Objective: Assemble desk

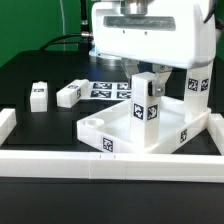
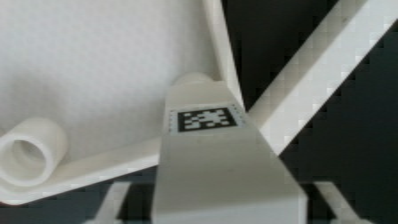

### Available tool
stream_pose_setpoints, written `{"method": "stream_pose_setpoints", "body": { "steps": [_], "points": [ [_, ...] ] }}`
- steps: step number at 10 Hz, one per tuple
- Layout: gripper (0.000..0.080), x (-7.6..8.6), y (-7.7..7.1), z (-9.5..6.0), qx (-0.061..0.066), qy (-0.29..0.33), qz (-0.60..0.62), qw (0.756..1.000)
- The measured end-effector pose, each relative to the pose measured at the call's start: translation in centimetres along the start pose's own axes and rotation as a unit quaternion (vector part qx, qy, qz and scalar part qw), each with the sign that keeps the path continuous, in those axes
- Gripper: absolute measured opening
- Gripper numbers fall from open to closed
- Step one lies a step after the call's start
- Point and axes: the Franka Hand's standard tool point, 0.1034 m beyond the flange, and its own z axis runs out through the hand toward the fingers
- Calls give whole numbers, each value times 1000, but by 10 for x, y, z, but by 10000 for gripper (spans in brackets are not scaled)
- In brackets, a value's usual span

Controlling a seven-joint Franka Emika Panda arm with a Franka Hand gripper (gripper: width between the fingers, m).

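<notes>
Leg point(image 1: 148, 108) clamped upright in pincer point(image 1: 147, 80), centre-right of exterior frame, over tabletop point(image 1: 118, 140) at lower centre. Spare leg point(image 1: 38, 93) and second spare leg point(image 1: 70, 94) laid at left on worktop point(image 1: 30, 60). Leg judged light, stiff, slick; flat sides best gripped.

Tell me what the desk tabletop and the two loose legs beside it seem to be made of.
The tabletop looks like hard white plastic, smooth and faintly glossy: uniform colour, moulded rim and round socket. The loose legs seem the same plastic: matching white, crisp blocky edges.
</notes>
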Motion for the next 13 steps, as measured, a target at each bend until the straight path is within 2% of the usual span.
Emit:
{"method": "stream_pose_setpoints", "body": {
  "steps": [4,5,6,8,9,11,13],
  "points": [
    [305,1,1,0,-3,2,-11,1000],
    [476,1,0,-1,-2,2,-32,999],
    [615,0,0,-1,-2,2,-40,999],
    [639,-5,-1,-10,5,3,-123,992],
    [648,-9,3,-20,9,3,-168,986],
    [649,-17,10,-35,16,0,-169,986],
    [649,-25,24,-43,18,-2,-178,984]
  ]
}}
